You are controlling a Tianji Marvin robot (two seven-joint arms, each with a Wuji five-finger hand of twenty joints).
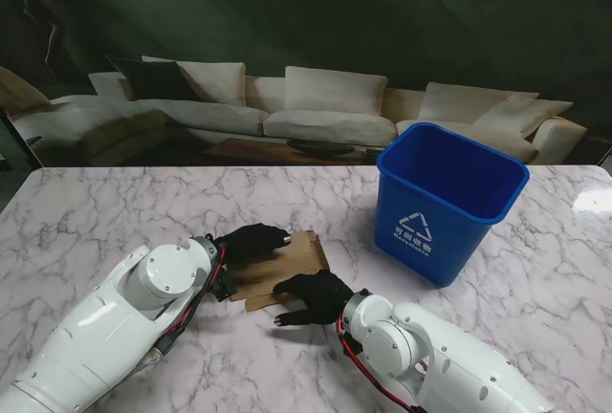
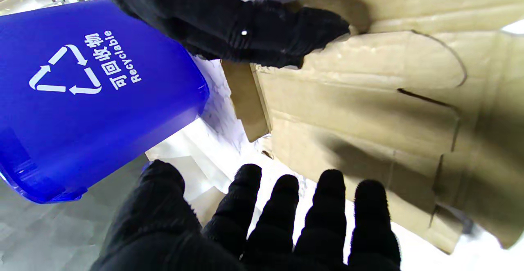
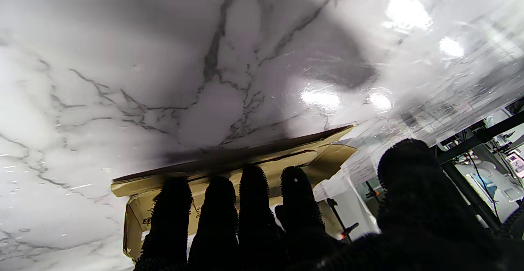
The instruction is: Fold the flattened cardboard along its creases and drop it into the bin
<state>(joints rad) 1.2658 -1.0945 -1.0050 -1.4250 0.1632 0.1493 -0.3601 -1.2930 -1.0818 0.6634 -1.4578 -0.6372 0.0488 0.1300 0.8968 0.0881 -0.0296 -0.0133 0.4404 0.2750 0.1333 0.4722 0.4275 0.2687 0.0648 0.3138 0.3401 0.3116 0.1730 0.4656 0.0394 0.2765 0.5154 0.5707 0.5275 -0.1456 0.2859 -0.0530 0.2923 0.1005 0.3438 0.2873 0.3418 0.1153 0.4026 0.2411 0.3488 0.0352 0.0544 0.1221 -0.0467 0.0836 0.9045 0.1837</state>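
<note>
Brown cardboard (image 1: 287, 265): one flattened sheet, lies on the desk between the two hands, left of the bin; creases and cut flaps show in left wrist view (image 2: 368, 111).
Blue bin (image 1: 445, 198): one, upright on desk, right of cardboard and a little farther from me; white recycling mark, "Recyclable" readable in left wrist view (image 2: 82, 95).
Left hand (image 1: 253, 239): black glove, fingers straight and apart, held over the far left part of the sheet, gripping nothing visible; contact cannot tell.
Right hand (image 1: 311, 296): black glove, fingers stretched flat at the near edge of the sheet, nothing clasped; the four fingers (image 3: 254, 205) lie against the cardboard in the right wrist view.
Arms: two, white, from near corners.
Desk (image 1: 115, 212): white marble with grey veins, glossy.
Room: backdrop printed with beige sofas (image 1: 325, 107) behind desk.
Hidden: near part of sheet under right hand; left edge behind left wrist.
</note>
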